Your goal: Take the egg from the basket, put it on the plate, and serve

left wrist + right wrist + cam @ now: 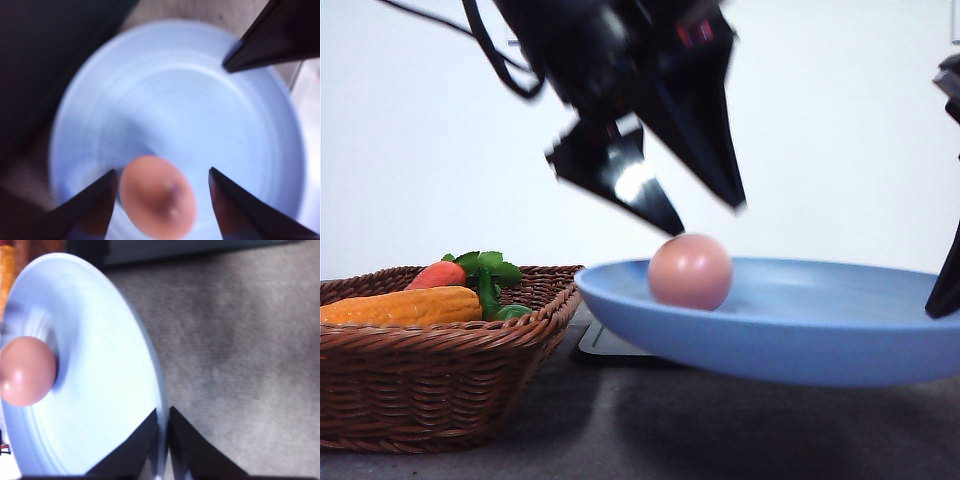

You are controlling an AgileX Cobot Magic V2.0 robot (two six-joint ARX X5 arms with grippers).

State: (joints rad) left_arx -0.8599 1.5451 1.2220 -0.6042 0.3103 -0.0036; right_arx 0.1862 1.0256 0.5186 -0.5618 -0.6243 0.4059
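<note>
**Serving stage: egg on lifted plate, left gripper released**

Resting on the plate [790, 340], the egg [690, 271] sits toward the plate's left half in the front view, near the side closest to the basket [440, 370]. It is out of the basket. The left gripper [705, 215] hangs just above the egg with its jaws spread; in the left wrist view the two fingers [95, 205] stand either side of the egg [157, 202] with a gap on each side, so nothing is grasped. The right gripper [164, 440] is clamped on the plate rim [155, 390], one finger on each face of the rim. The plate appears raised off the table [720, 430], judging by the shadow beneath it.

**Hazards**

- Egg roll-off. The egg is smooth, round and unrestrained on a smooth matte surface. Any tilt of the plate, or a sudden start or stop, would likely send it toward the rim and over.
- Contact from above. The left fingers are close to the egg; a sideways retreat instead of a vertical one could nudge it.
- Plate slip. The plate is held at one edge only; its weight and the off-centre egg load that grip.

**Surface and surroundings**

The table is covered in a grey, slightly mottled mat. A flat black tray [610, 345] lies behind the plate. The basket holds a carrot [440, 274] and a yellow-orange vegetable [405, 305]. The background is a plain white wall [400, 130].
</note>
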